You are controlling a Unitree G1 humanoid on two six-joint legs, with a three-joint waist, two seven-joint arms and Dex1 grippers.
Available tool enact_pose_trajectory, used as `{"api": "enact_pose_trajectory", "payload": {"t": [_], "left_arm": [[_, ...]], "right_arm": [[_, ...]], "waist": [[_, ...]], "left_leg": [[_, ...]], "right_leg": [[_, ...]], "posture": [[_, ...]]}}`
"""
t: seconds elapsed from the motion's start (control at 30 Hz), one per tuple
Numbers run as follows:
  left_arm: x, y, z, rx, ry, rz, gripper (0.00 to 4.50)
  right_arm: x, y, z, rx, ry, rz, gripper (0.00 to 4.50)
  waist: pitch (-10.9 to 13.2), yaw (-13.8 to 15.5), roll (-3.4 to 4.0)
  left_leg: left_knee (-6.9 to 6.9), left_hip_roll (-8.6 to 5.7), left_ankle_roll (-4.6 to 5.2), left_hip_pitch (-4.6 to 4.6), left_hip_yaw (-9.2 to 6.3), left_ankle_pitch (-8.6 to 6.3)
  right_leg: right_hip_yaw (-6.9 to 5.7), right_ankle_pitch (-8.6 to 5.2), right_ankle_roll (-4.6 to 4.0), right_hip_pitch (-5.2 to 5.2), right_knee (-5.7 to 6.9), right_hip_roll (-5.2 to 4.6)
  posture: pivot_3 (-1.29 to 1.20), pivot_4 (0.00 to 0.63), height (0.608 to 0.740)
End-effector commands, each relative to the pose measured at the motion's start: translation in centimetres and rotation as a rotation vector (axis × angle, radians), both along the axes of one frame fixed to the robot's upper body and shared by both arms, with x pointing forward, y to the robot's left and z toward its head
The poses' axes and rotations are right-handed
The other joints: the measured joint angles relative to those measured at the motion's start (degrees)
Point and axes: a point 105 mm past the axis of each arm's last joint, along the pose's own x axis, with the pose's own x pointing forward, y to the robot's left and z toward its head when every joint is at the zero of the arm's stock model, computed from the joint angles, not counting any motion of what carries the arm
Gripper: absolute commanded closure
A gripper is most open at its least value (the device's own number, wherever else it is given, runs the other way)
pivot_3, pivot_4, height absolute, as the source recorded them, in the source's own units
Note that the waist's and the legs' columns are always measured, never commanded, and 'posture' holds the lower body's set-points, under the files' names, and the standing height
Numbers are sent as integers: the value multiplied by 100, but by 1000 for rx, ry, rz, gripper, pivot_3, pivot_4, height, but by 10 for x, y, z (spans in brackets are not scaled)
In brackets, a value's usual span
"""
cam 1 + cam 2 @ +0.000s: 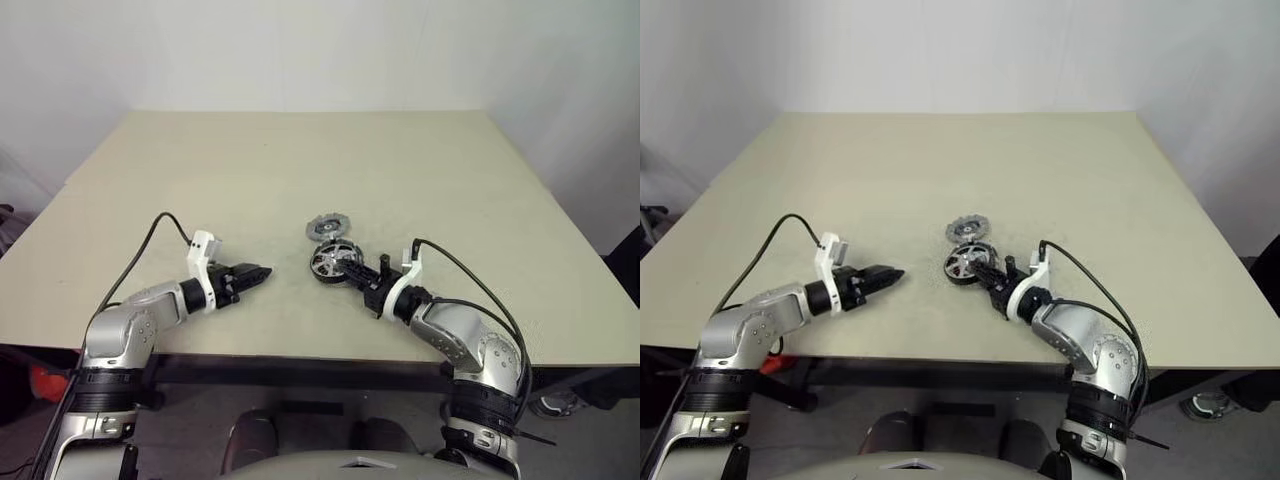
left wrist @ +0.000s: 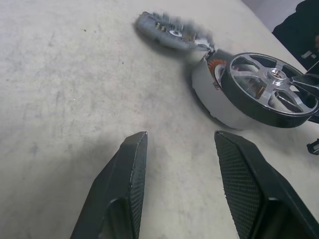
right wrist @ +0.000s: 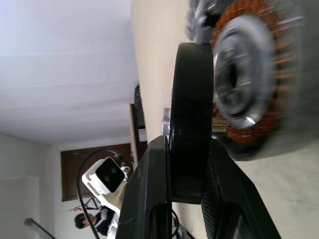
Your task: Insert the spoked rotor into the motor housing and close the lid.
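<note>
The spoked rotor (image 2: 271, 89) is held edge-on by its black rim between the two fingers of the right gripper (image 1: 352, 270), the jaws closed narrowly across the rim's thickness. It is carried just above, and slightly off-centre from, the motor housing (image 2: 212, 94), which stands on the table (image 1: 300, 170) with its copper windings facing up. In the right wrist view the rotor is seen edge-on over the housing's wound face, the hub axis pointing to one side of the housing's silver centre; whether the shaft has entered cannot be told. The coming move is judged to turn on bringing those two axes into one line before pressing home.

From the rotor, the lid (image 1: 328, 227) lies at about 11 o'clock on the table, just beside the housing. The left gripper (image 1: 250, 274) is at about 9 o'clock, well apart, its fingers moderately spread and holding nothing. The right arm is plainly the nearer.

Counted: one rotor, one housing, one lid, two grippers.
</note>
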Motion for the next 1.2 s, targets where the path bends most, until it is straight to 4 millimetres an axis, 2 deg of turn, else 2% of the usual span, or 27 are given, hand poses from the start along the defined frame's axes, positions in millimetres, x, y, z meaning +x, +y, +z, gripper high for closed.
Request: {"api": "enact_pose_trajectory", "payload": {"t": [0.03, 0.4, 0.7, 0.87, 1.2], "left_arm": [[0, -1, 15, -2, -53, -4, 2234], [-1, -6, 12, -15, -48, 1, 2234], [2, -8, 14, -20, -55, -2, 2234], [2, -5, 13, -14, -55, 10, 2234], [1, -6, 13, -15, -51, 11, 2234]], "right_arm": [[2, 10, 9, 54, -35, 26, 4153], [17, 1, 38, 74, -137, -2, 4153], [19, -2, 25, 34, -108, -21, 4153], [23, -14, 16, -12, -95, -56, 4153], [24, -13, 15, -27, -98, -50, 4153]], "waist": [[0, 0, 0], [-2, 2, -3], [-2, 3, -4], [-3, 4, -5], [-3, 2, -5]], "left_leg": [[2, 0, -1, -1, 0, 1], [14, -1, 0, -19, -8, 0], [21, -2, 4, -25, -8, -2], [31, -3, 6, -30, -9, -3], [39, -2, 13, -32, -10, -7]], "right_leg": [[0, 0, 0, 0, 0, 0], [-2, 2, 1, 0, 3, 1], [-2, 2, 1, 0, 3, 1], [-2, 2, 2, 1, 4, 1], [-2, 3, 2, 1, 8, 1]], "posture": [[0, 0, 740], [0, 0, 740], [0, 0, 740], [0, 0, 740], [0, 0, 740]]}}
